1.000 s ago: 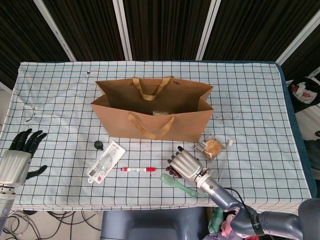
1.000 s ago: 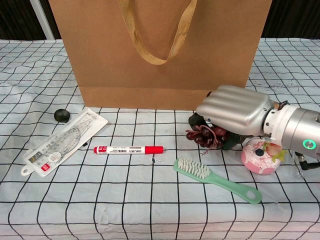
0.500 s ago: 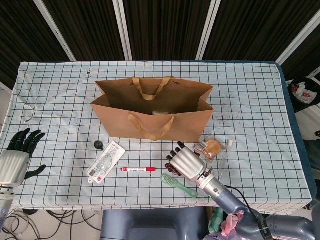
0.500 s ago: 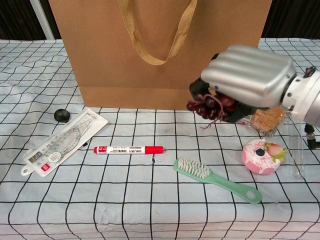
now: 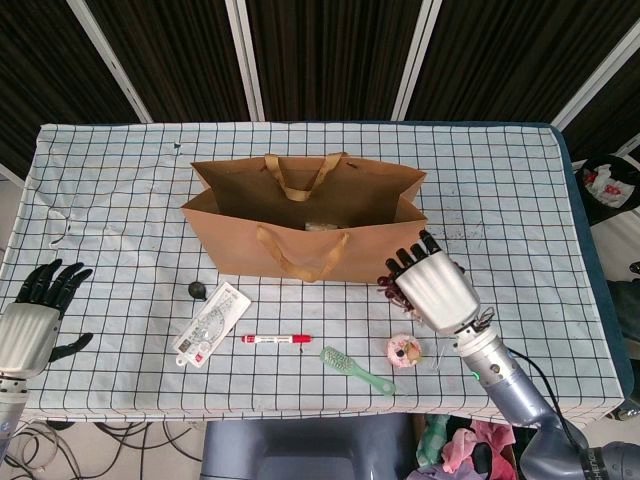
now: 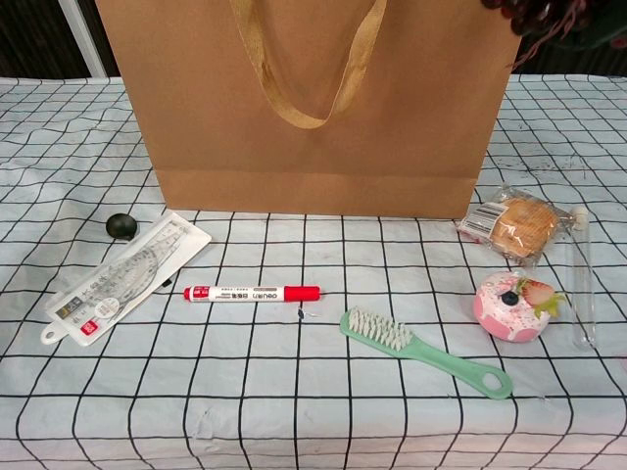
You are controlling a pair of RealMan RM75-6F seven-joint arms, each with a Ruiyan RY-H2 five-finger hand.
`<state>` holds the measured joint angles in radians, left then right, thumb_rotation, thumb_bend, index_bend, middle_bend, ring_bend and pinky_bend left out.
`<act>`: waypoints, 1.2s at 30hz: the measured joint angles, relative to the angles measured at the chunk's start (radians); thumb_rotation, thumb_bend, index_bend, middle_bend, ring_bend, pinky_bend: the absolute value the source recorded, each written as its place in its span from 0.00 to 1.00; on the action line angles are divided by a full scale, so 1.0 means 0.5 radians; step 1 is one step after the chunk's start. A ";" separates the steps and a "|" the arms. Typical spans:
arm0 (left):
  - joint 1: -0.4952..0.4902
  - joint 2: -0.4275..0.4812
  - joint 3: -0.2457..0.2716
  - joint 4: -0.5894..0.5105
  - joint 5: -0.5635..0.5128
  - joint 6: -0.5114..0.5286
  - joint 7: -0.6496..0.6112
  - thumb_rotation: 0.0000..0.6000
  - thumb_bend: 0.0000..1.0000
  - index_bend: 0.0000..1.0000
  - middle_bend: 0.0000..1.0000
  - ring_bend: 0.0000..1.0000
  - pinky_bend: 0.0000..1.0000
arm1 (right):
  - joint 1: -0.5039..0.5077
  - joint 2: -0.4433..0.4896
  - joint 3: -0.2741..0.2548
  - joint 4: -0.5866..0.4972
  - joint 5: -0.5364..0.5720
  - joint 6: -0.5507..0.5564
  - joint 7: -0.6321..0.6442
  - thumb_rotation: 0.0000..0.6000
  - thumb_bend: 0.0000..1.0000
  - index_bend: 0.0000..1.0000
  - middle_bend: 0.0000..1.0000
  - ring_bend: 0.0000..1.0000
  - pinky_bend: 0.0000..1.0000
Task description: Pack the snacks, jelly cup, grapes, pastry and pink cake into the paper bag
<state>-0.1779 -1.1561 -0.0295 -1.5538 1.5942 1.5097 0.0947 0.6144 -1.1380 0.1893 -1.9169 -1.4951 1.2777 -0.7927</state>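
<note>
My right hand (image 5: pixel 432 290) is raised beside the right end of the brown paper bag (image 5: pixel 300 245) and holds the dark grapes (image 5: pixel 386 286), whose lower berries (image 6: pixel 549 18) hang at the top right of the chest view. The wrapped pastry (image 6: pixel 513 225) lies on the cloth right of the bag. In front of it sits the pink cake (image 6: pixel 511 305), seen in the head view as the pink cake (image 5: pixel 405 350). Something pale lies inside the bag (image 5: pixel 320 226). My left hand (image 5: pixel 35 315) rests open at the table's left edge, fingers spread.
A green brush (image 6: pixel 423 352), a red marker (image 6: pixel 253 293), a packaged ruler (image 6: pixel 122 277) and a small black ball (image 6: pixel 121 226) lie in front of the bag. A clear plastic sleeve (image 6: pixel 582 284) lies right of the cake.
My right hand has lifted the grapes off the table and carried them up and to the right, level with the bag's right end. The pastry and cake are now uncovered.
</note>
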 measured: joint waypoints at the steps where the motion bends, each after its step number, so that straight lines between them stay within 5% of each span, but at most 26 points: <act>1: 0.000 0.000 -0.003 0.000 -0.003 -0.002 -0.002 1.00 0.09 0.15 0.10 0.01 0.09 | -0.002 0.025 0.015 -0.003 0.007 0.007 -0.025 1.00 0.47 0.58 0.53 0.56 0.33; 15: -0.012 0.000 -0.039 -0.002 -0.062 -0.032 -0.018 1.00 0.09 0.15 0.10 0.01 0.09 | 0.097 0.138 0.300 -0.012 0.222 0.036 -0.142 1.00 0.46 0.59 0.53 0.56 0.33; 36: -0.030 0.041 -0.039 0.017 -0.069 -0.086 -0.119 1.00 0.09 0.15 0.10 0.01 0.09 | 0.678 -0.082 0.480 0.135 0.736 -0.345 -0.463 1.00 0.45 0.59 0.52 0.55 0.33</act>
<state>-0.1927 -1.1354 -0.0491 -1.5455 1.5599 1.4669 0.0350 0.9534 -1.1789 0.4292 -1.8493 -1.1270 1.1051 -1.0240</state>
